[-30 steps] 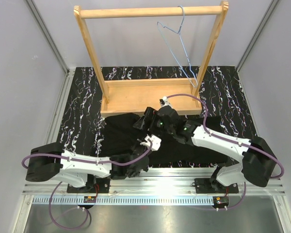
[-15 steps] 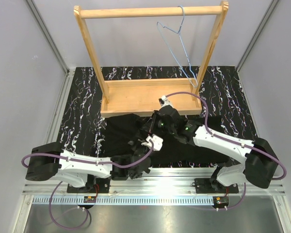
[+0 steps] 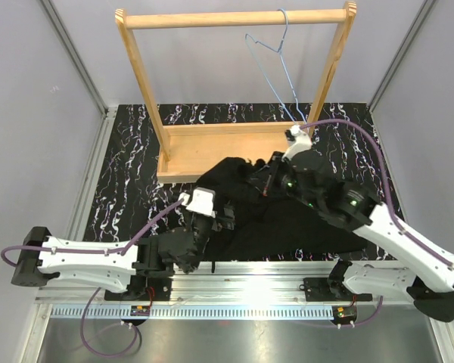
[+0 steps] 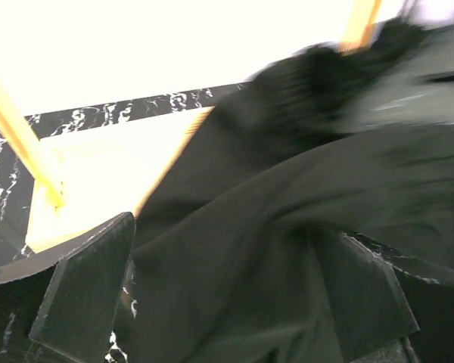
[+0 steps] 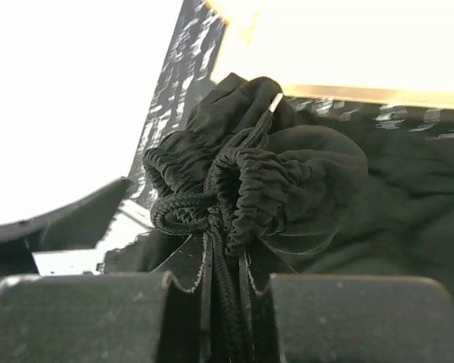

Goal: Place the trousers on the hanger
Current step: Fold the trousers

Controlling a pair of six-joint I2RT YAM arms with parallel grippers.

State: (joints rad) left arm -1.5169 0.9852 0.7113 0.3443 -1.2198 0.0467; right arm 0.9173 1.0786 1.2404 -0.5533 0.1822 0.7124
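Two steps remain, I judge: lift and drape. My right pincer point(image 5: 219, 291) clamps the bunched waistband point(image 5: 238, 189) of the trousers point(image 3: 303, 227), which mostly lie on the bench point(image 3: 129, 166). My left pincer point(image 4: 227, 261) stands wide, cloth between its fingers. The hanger point(image 3: 277, 76) hangs bare on the rack point(image 3: 227, 17).

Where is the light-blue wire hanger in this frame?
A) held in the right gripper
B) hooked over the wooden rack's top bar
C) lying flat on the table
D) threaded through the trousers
B: the hanger hangs by its hook from the top bar of the rack, near the bar's right end, apart from the trousers below.
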